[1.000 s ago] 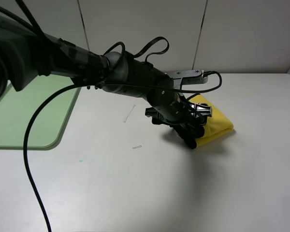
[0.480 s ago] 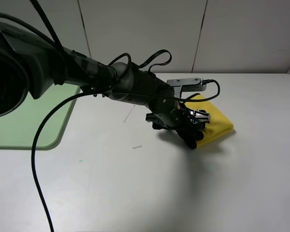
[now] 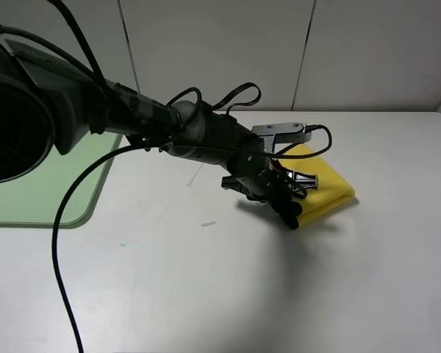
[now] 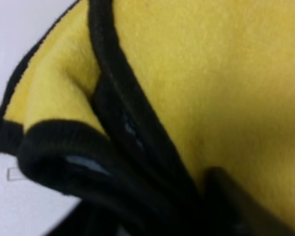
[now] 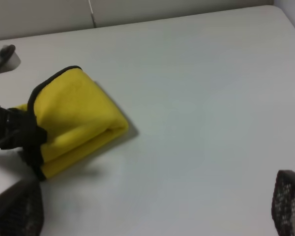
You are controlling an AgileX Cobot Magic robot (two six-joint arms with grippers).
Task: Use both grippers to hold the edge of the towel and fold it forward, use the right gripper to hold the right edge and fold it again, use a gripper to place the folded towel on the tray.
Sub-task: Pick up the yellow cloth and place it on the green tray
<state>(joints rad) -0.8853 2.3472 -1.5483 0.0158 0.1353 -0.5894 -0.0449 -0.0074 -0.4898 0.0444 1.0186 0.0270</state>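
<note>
A: Where's your towel [image 3: 325, 187]?
B: Folded on the table [image 3: 228, 287], well right of the tray [image 3: 37, 184].
A: And your left gripper [image 3: 292, 202]?
B: It's at the towel's left end, fingers clamped on the black edge [image 4: 113, 83].
A: Your right gripper [image 5: 152, 216]?
B: Spread wide, holding nothing, apart from the towel.

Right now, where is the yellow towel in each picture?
Exterior high: the towel lies folded right of centre on the white table.
Left wrist: it fills almost the whole picture.
Right wrist: it sits at the left, on the table.
Shared landmark: the towel's black edging.
</note>
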